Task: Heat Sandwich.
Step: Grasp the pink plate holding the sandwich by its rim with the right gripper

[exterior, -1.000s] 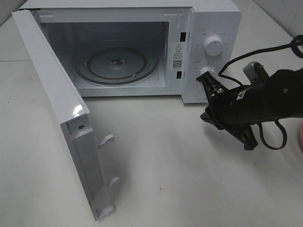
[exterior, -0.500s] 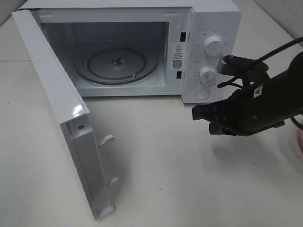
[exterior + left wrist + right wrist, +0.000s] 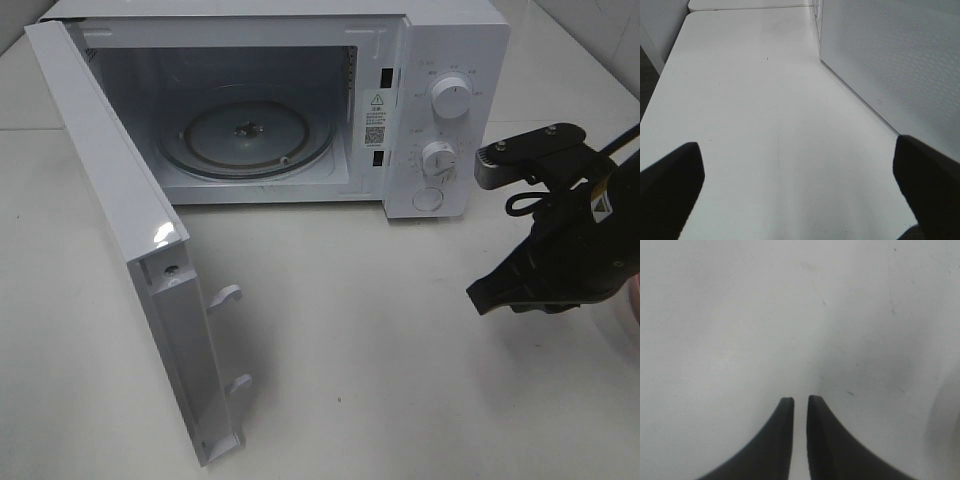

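Note:
The sandwich is out of view in every frame. The white microwave (image 3: pixel 455 40) stands at the back with its door (image 3: pixel 110 210) swung wide open to the left and its glass turntable (image 3: pixel 250 135) bare. My right gripper (image 3: pixel 480 297) hovers over the table in front of the control panel and to its right, pointing left and down. In the right wrist view its fingertips (image 3: pixel 786 407) are parted by a thin slit with nothing between them. My left gripper (image 3: pixel 800 192) stands wide open over bare table beside the microwave's perforated side wall (image 3: pixel 890 60), holding nothing.
Two round knobs (image 3: pixel 450 97) and a button sit on the microwave's right panel. A pale pink rim (image 3: pixel 630 310) shows at the right edge, partly behind my right arm. The open door juts far forward over the left of the table (image 3: pixel 380 380).
My right gripper has left the lower knob, swung round and drawn back to the right and toward the front. Its fingertips have parted slightly. The left gripper stays wide open.

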You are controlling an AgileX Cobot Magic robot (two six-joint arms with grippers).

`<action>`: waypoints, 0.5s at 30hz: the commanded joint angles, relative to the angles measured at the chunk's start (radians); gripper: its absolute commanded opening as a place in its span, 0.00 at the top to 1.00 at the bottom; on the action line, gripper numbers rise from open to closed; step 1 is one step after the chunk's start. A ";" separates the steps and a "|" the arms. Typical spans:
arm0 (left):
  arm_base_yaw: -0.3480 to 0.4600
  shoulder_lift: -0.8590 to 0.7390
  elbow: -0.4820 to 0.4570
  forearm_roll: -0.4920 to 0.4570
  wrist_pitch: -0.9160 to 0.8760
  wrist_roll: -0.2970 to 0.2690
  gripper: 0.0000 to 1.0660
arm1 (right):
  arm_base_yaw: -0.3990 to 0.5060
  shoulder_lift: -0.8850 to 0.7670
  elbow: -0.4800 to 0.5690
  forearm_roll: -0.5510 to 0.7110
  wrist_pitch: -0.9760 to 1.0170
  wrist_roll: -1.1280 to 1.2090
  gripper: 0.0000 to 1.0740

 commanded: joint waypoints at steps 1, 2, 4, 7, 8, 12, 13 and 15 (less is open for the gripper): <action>0.001 -0.029 0.004 -0.004 -0.012 -0.003 0.08 | -0.041 -0.019 0.002 -0.026 0.042 0.011 0.87; 0.001 -0.029 0.004 -0.004 -0.012 -0.003 0.08 | -0.057 -0.021 0.002 -0.026 0.050 0.020 0.86; 0.001 -0.029 0.004 -0.004 -0.012 -0.003 0.08 | -0.088 -0.021 0.002 -0.026 0.066 0.037 0.84; 0.001 -0.029 0.004 -0.004 -0.012 -0.003 0.08 | -0.131 -0.021 0.002 -0.028 0.098 0.039 0.77; 0.001 -0.029 0.004 -0.004 -0.012 -0.003 0.08 | -0.166 -0.021 -0.001 -0.029 0.120 0.037 0.69; 0.001 -0.029 0.004 -0.004 -0.012 -0.003 0.08 | -0.229 -0.021 -0.010 -0.045 0.141 0.036 0.45; 0.001 -0.029 0.004 -0.004 -0.012 -0.003 0.08 | -0.243 -0.021 -0.011 -0.056 0.140 0.032 0.38; 0.001 -0.029 0.004 -0.004 -0.012 -0.003 0.08 | -0.257 -0.021 -0.011 -0.066 0.140 0.028 0.32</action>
